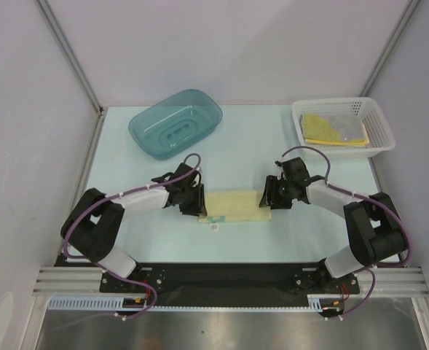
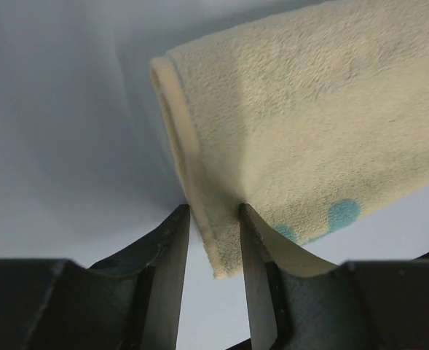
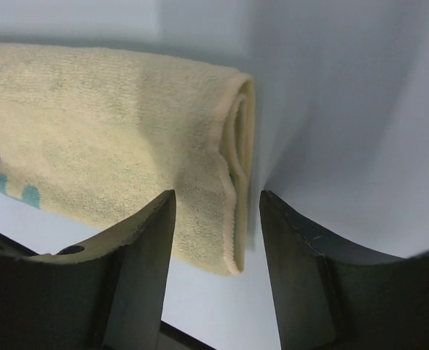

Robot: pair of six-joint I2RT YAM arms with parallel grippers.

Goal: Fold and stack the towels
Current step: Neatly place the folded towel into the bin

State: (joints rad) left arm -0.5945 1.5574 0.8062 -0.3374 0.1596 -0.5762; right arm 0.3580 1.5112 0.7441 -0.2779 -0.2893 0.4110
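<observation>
Closest to us, the left hand point(image 2: 214, 211) has its two dark fingers point(image 2: 172, 277) on either side of one folded end of the cream towel point(image 2: 309, 131). The cloth fills the gap and touches both fingers, and we cannot tell whether it is pinched or only straddled. Teal dots point(image 2: 343, 214) show on the towel's lower edge beside one finger.

The right hand point(image 3: 218, 197) is open. The towel's other end sits between its fingers, against one of them, with bare desk point(image 1: 127, 175) showing between the cloth and the other.

From above, we see the towel lying flat as a long folded strip on the desk, midway between the two arms, with a hand at each short end. A small white tag point(image 1: 215, 226) is at its near left corner. Further back stand a teal plastic tub point(image 1: 175, 124) and, at the far right, a white mesh basket point(image 1: 382, 142) holding a bright yellow towel point(image 1: 327, 130).
</observation>
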